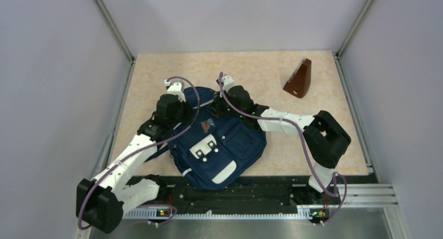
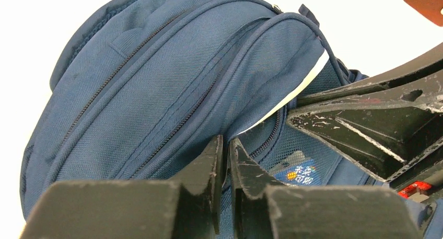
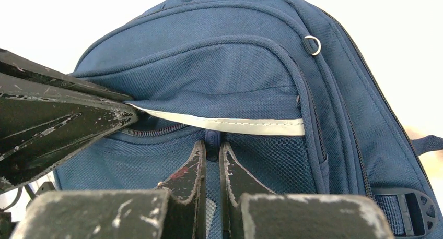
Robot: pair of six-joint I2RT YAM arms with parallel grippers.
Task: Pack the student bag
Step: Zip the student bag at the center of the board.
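The student bag (image 1: 222,145), navy with white patches, lies flat in the middle of the table, its top end toward the far side. Both grippers meet at that top end. My left gripper (image 2: 227,142) is shut, pinching a thin fold of the bag's fabric beside a zip and the grey-white trim. My right gripper (image 3: 212,146) is shut on a small blue zipper pull (image 3: 212,140), just under the trim stripe (image 3: 224,125) above the mesh pocket. From above, the left gripper (image 1: 194,107) and the right gripper (image 1: 218,109) sit close together on the bag.
A brown wedge-shaped block (image 1: 299,80) stands at the far right of the table. A blue printed card (image 2: 300,172) shows behind the bag's mesh pocket. Grey walls enclose the table on three sides; the arms' base rail (image 1: 235,194) runs along the near edge.
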